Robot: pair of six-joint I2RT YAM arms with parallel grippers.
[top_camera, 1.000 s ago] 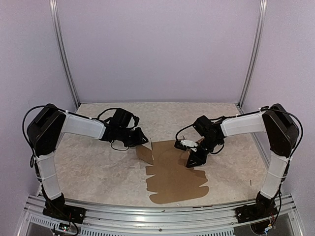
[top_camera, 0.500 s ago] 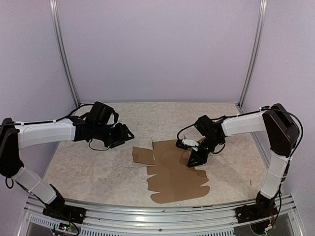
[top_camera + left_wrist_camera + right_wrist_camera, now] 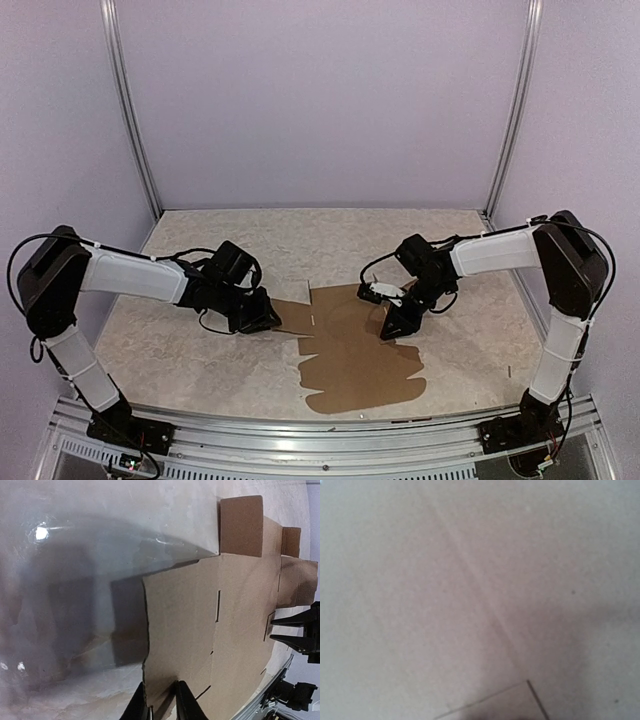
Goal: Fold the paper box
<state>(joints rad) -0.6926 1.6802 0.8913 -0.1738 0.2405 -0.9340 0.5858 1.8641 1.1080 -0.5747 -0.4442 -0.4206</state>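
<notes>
Cardboard is the material to be handled: the paper box (image 3: 355, 355) is laid out flat and unfolded on the table (image 3: 190, 360), with a small flap standing up at its back left edge.

The left gripper (image 3: 262, 315) is found low at the box's left flap. In the left wrist view its fingers (image 3: 183, 706) are seen a narrow gap apart with the flap's edge running in between them, but whether that edge is pinched cannot be told. The right gripper (image 3: 398, 325) is set tip-down on the box's right part. Its fingers (image 3: 295, 620) are seen slightly apart with nothing made out between them, so it is judged to be pressing the sheet, not gripping it.

The sheet is judged light, thin and stiff across its panels, yet ready to bend along its scored lines, one of which is shown close up in the right wrist view. It is likely to slide if pushed from one side only, so it should be pinned at the box's middle while a flap is lifted. Hold is best taken at a free outer edge, near a crease. The slots (image 3: 218, 606) are weak places, where tearing is to be expected under a hard pull.
</notes>
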